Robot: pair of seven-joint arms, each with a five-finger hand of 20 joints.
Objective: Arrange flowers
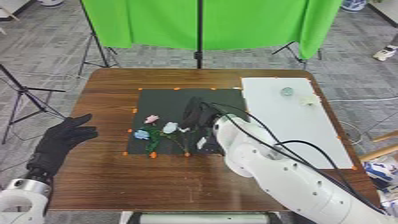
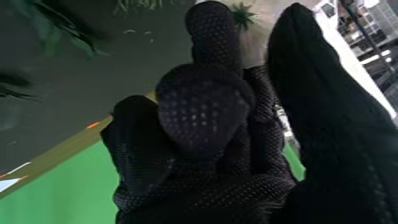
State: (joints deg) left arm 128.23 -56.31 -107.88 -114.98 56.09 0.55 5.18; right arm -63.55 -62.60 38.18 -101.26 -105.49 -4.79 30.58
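Flowers (image 1: 170, 128) observed on the black mat (image 1: 158, 102), toward its near left corner. Right hand (image 1: 195, 111) over the mat; grip cannot be determined. Left hand (image 1: 59, 139), fingers apart, at the table's (image 1: 169, 182) left edge.

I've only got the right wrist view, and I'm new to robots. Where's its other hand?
Observer: The left hand is over the table's left edge, open.
Operator: What colors are the flowers?
Observer: Left of the right hand, on the dark mat, I see a pink flower, a blue flower and a white flower.
Operator: Anything on the white board?
Observer: A small green thing and a pale thing, toward its far end.
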